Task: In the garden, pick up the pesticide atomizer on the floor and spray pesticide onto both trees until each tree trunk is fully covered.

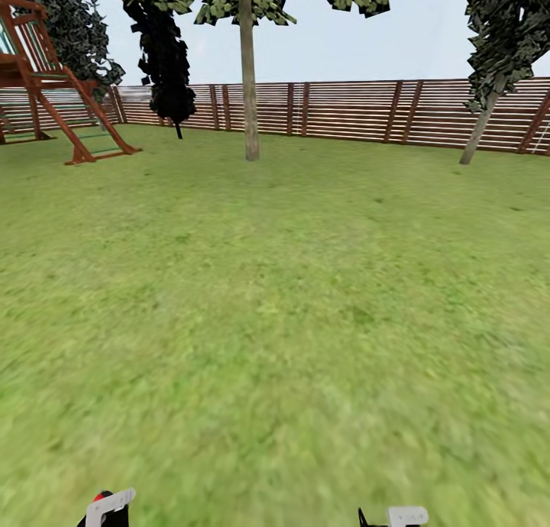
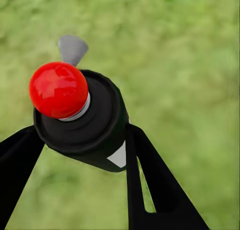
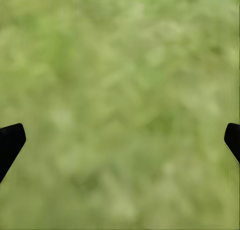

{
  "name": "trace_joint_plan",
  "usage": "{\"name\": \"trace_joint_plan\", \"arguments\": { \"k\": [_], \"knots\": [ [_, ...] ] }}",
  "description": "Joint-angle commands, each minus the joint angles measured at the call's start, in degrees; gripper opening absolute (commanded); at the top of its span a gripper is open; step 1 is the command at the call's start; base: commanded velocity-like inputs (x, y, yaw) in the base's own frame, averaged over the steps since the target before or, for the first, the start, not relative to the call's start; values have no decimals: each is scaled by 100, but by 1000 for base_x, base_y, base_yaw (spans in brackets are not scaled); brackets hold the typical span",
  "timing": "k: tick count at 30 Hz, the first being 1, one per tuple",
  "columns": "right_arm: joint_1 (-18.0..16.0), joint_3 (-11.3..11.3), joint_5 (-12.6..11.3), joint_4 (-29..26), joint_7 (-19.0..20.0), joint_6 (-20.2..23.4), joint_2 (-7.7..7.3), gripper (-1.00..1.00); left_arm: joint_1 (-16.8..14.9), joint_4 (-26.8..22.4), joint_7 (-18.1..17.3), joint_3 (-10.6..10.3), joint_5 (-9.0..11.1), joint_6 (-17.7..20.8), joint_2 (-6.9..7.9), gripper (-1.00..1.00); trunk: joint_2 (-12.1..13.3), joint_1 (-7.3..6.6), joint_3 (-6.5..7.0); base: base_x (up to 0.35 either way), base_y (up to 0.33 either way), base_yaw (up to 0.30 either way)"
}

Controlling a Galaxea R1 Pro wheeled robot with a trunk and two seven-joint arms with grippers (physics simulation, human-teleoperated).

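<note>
In the left wrist view the pesticide atomizer [image 2: 97, 127], a dark bottle with a round red tip and a white patch, sits clamped between the two black fingers of my left gripper [image 2: 82, 132] above the grass. In the head view the left gripper [image 1: 107, 508] pokes in at the bottom edge with the red tip beside it. My right gripper [image 1: 397, 516] is low at the bottom edge; in its wrist view the right gripper [image 3: 120, 140] stands wide open over bare grass. One tree trunk [image 1: 249, 92] rises straight ahead, far off. A second, leaning tree trunk [image 1: 480, 126] stands at the far right.
Green lawn [image 1: 290, 321] stretches from me to a brown slat fence [image 1: 351, 111] along the back. A wooden playhouse [image 1: 46, 76] stands at the far left, with a dark ragged tree [image 1: 169, 69] near the fence beside it.
</note>
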Motion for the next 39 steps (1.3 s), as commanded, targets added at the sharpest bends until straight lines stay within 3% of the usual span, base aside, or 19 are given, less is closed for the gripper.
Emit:
{"name": "trace_joint_plan", "arguments": {
  "k": [1,39],
  "knots": [
    [-3,-45,60,6,-16,-15,-2,100,-4,6,12,40,-60,-21,0,-100,-2,3,-5,338,0,0],
    [-3,-45,60,6,-16,-15,-2,100,-4,6,5,40,-60,-22,0,-100,-2,3,-5,338,0,0]
  ]
}}
